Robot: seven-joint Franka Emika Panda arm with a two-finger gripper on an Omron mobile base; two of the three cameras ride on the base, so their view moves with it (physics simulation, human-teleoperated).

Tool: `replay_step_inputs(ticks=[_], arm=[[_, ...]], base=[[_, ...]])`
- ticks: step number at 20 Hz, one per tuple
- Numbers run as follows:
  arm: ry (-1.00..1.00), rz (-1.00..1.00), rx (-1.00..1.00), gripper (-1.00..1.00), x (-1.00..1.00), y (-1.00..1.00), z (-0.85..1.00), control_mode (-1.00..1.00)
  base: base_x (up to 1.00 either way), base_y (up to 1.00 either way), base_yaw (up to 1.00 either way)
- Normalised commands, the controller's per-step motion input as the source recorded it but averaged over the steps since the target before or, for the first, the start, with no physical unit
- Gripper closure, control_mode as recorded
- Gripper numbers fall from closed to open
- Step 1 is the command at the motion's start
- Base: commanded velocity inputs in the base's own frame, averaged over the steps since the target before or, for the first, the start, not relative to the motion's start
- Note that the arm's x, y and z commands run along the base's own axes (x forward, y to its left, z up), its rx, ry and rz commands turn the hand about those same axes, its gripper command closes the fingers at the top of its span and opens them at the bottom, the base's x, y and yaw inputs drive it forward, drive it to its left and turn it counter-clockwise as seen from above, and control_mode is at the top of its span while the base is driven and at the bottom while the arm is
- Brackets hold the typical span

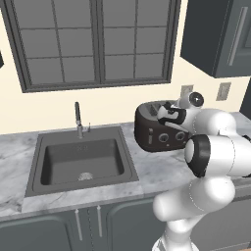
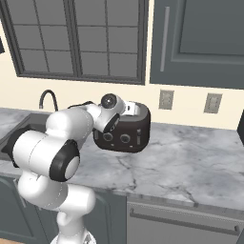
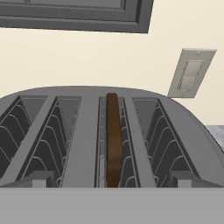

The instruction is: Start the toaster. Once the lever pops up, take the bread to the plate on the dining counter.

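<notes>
now | gripper point(image 3: 112, 183) open over toaster point(image 3: 87, 94) | bread point(image 3: 113, 140) in slot

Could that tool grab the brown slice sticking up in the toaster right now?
Probably yes. The tool is open just above the dark brown-black rounded toaster, and the thin brown bread slice stands on edge in a slot with nothing over it.

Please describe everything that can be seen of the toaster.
The toaster is a dark brown-black, rounded box that stands upright on the marble worktop, right of the sink, near the wall. Its front carries two round silvery knobs. The hand view shows four top slots with wire guides; a brown bread slice stands on edge in the third slot from the left. The gripper hovers above it.
</notes>
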Motion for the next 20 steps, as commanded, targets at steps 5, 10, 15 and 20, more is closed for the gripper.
replay_step_inputs(ticks=[5, 10, 15, 20], arm=[[0.00, 0.00, 0.00, -1.00, 0.00, 0.00, 0.00, -1.00], [0.00, 0.00, 0.00, -1.00, 0.00, 0.00, 0.00, -1.00], [0.00, 0.00, 0.00, -1.00, 0.00, 0.00, 0.00, -1.00], [0.00, 0.00, 0.00, -1.00, 0.12, 0.00, 0.00, -1.00]], base=[[0.00, 0.00, 0.00], [0.00, 0.00, 0.00], [0.00, 0.00, 0.00], [0.00, 0.00, 0.00]])
